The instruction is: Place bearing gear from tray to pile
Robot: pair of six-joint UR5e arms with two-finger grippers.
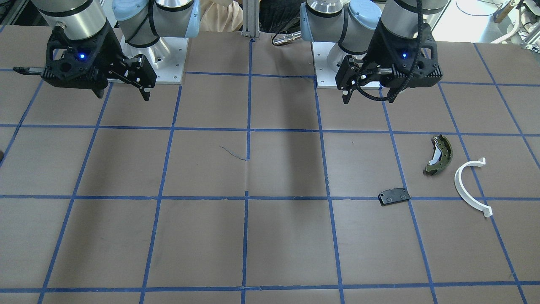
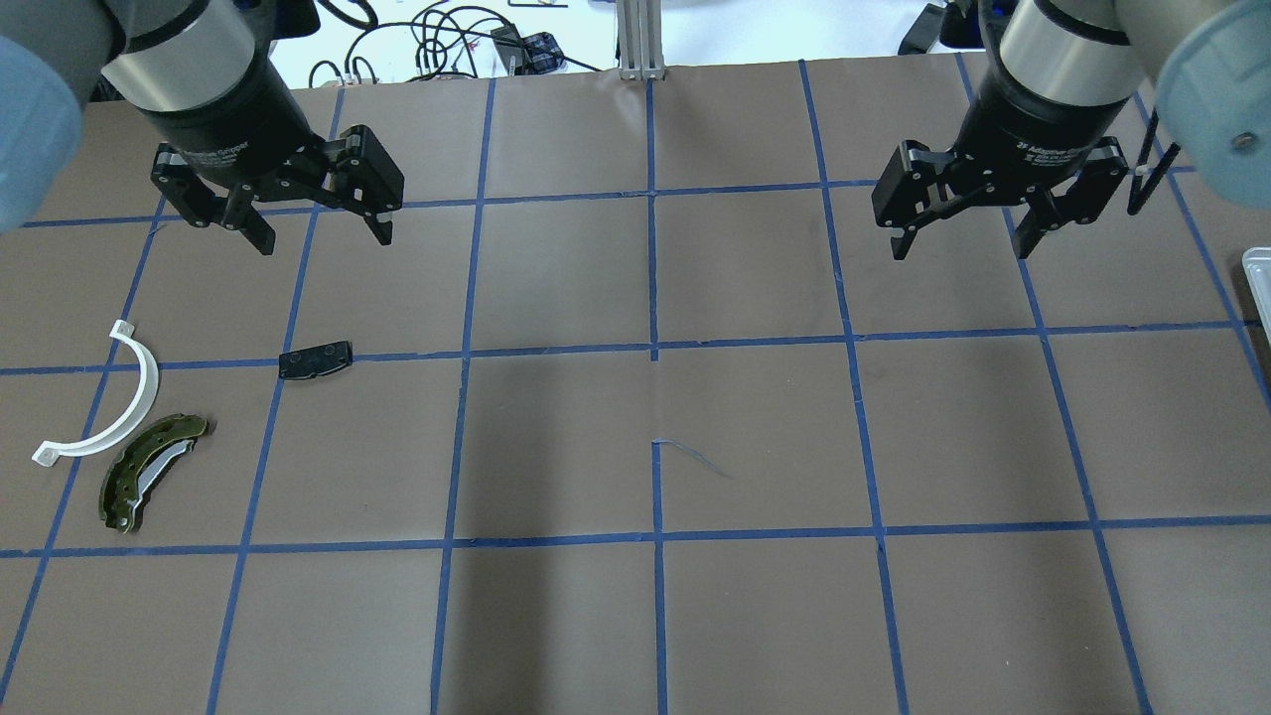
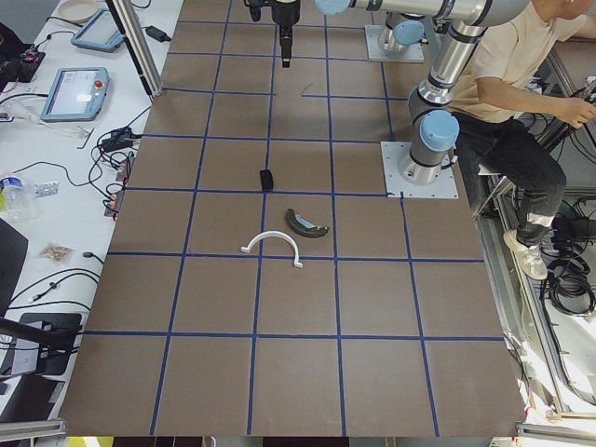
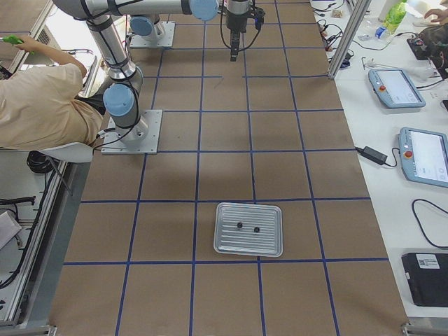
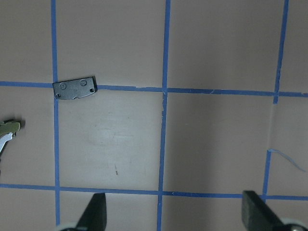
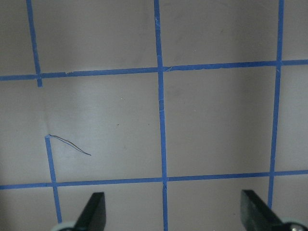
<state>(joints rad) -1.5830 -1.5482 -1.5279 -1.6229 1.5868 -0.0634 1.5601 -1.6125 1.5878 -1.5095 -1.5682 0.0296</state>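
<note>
The pile lies on the table's left side: a dark olive brake shoe point(image 2: 149, 472), a white half-ring arc point(image 2: 109, 402) and a flat black pad point(image 2: 316, 359). The pad also shows in the left wrist view point(image 5: 75, 88). A silver tray point(image 4: 224, 248) holds two small dark bearing gears point(image 4: 239, 226) at the table's right end. My left gripper point(image 2: 326, 243) hangs open and empty above the table, just beyond the pad. My right gripper point(image 2: 959, 253) hangs open and empty over the right half, far from the tray.
The brown table carries a blue tape grid. The two arm bases point(image 1: 156, 63) stand at the robot's edge. A seated operator point(image 3: 512, 74) is behind the bases. Tablets and cables point(image 4: 420, 154) lie on a side bench past the far edge.
</note>
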